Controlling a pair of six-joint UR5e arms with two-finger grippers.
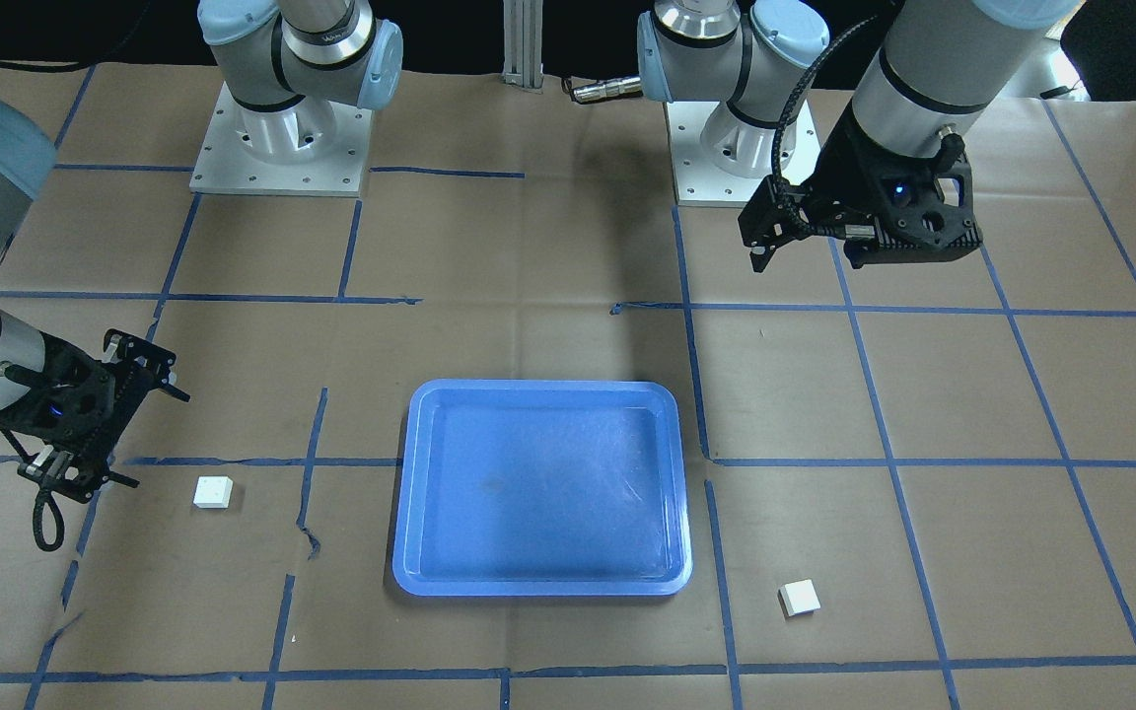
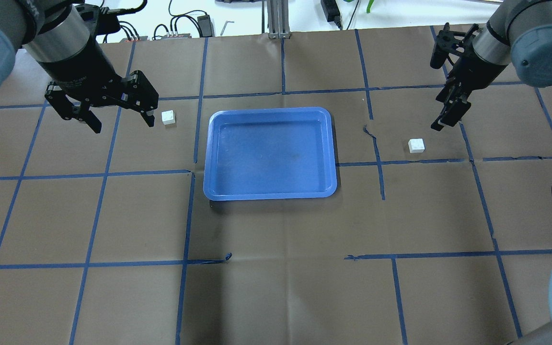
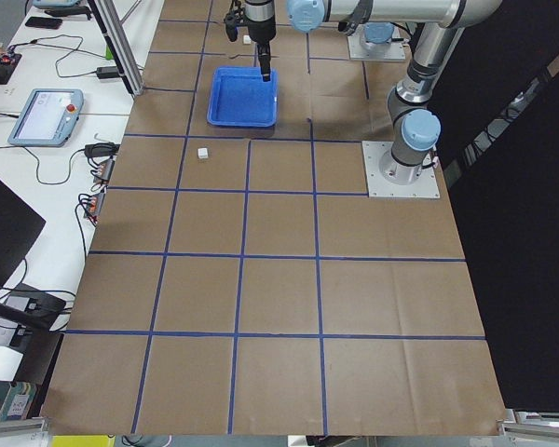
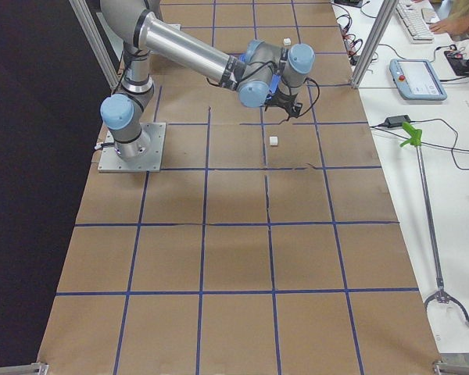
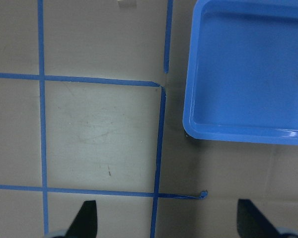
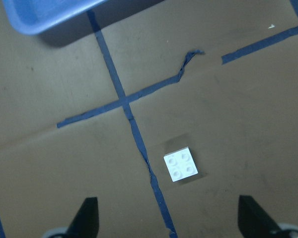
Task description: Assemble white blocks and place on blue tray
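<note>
The blue tray [image 2: 270, 191] lies in the middle of the table, with nothing in it. One white block [image 2: 168, 117] lies on the paper left of the tray, and it also shows in the front view [image 1: 799, 598]. My left gripper [image 2: 123, 125] hangs open and empty high above the table near that block. The left wrist view shows the tray's corner [image 5: 238, 134] and a sliver of the block [image 5: 127, 3]. The other white block [image 2: 416, 145] lies right of the tray, studs up [image 6: 181, 164]. My right gripper [image 2: 441, 91] is open and empty, just beyond this block [image 1: 213, 491].
Brown paper with a grid of blue tape [image 6: 151, 173] covers the table. The tape is torn beside the right block. The two arm bases [image 1: 282, 138] stand at the robot's side. Cables and a pendant lie on a bench [image 3: 47, 116] off the table.
</note>
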